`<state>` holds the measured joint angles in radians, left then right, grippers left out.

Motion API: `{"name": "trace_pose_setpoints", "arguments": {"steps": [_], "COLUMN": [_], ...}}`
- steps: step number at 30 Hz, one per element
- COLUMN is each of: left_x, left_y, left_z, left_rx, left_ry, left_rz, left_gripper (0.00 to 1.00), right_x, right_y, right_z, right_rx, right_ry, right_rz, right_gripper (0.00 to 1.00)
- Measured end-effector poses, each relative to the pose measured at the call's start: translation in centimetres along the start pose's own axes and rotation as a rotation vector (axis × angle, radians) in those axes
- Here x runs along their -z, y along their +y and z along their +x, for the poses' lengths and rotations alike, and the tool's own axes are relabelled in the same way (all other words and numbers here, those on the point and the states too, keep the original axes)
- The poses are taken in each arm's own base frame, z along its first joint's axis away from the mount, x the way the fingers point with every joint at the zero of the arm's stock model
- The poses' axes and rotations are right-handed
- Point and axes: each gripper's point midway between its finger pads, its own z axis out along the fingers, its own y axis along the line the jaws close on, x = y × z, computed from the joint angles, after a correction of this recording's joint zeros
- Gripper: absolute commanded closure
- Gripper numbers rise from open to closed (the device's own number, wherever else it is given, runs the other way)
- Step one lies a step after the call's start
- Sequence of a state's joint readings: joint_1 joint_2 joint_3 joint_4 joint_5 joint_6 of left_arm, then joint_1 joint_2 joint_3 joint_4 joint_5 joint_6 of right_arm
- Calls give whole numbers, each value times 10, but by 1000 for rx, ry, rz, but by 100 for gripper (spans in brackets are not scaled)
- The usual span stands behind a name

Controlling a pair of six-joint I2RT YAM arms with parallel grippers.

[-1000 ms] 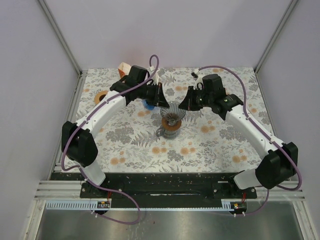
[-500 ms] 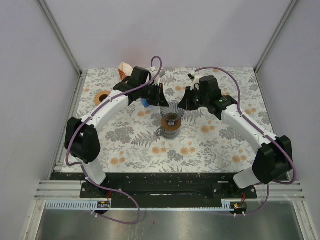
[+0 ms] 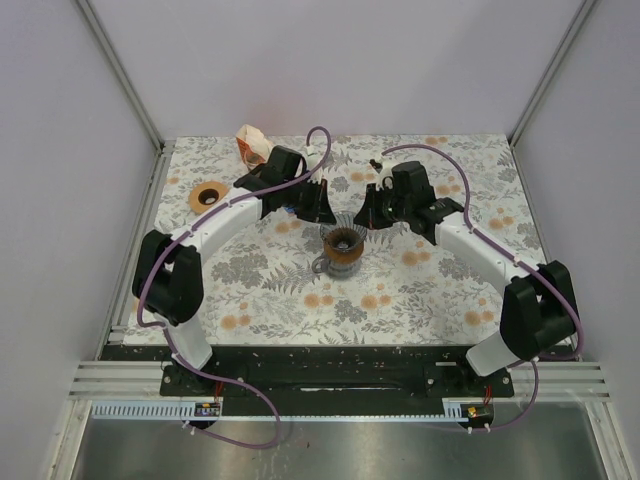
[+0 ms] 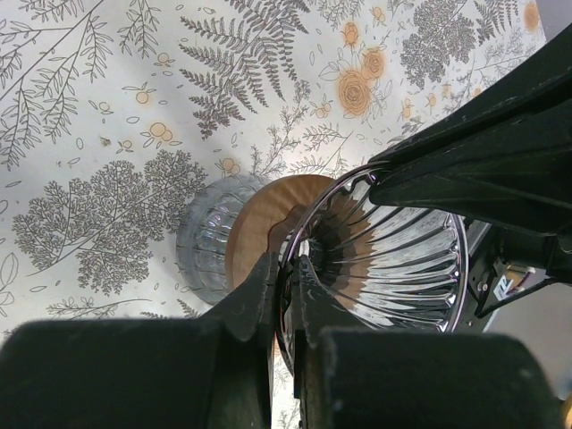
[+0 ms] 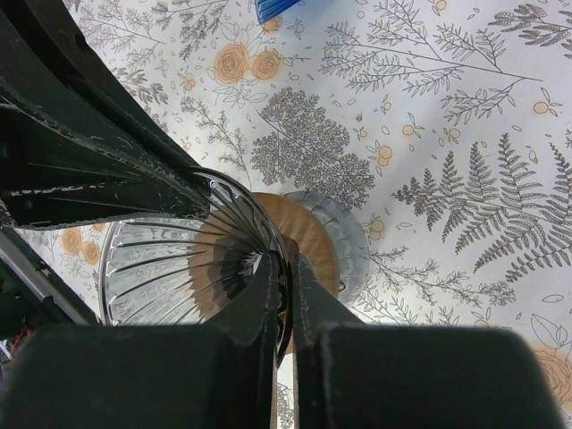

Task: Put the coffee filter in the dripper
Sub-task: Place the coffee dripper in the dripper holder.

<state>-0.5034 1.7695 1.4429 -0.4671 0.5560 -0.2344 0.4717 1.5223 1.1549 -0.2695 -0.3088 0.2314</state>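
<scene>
Scene: 2 robot arms meet over the middle of a floral table.
Task thing in hand: the dripper, a ribbed glass cone on a wooden collar, seemingly upright, sits between the 2 grippers.
Left side: the left gripper has its fingers pinched together on the cone's rim.
Right side: the right gripper is clamped on the same rim from the opposite side.
Inside the cone: bare glass, with no paper showing.
Filter: the coffee filter cannot be made out with certainty. A white-and-orange object at the far left corner may be it, but it is too small to tell.
Key relation: if so, it lies well apart from the dripper, far-left, nearer the left arm. That gripper would likely need to release the rim to fetch it while the right steadies.
Nearby: a blue object lies just beside the dripper.
</scene>
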Motion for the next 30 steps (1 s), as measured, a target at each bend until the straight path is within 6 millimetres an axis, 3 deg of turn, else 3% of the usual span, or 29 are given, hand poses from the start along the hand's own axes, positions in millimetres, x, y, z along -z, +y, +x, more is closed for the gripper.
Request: {"name": "trace_pose_setpoints", "arguments": {"steps": [10,30], "left_x": [-2,-7], "left_y": [5,11], "left_z": [1,5], "left_rx": [-91,-115], "left_ry": [-43,-76], "left_rz": [-44,-55], "left_gripper": [100,100], "right_x": [-5,-11], "right_y": [-1,-4], "right_z": [-2,4], "right_rx": [27,26], "right_ry": [-44,-78], "right_rz": [-20,-25], "right_gripper": [100,100]}}
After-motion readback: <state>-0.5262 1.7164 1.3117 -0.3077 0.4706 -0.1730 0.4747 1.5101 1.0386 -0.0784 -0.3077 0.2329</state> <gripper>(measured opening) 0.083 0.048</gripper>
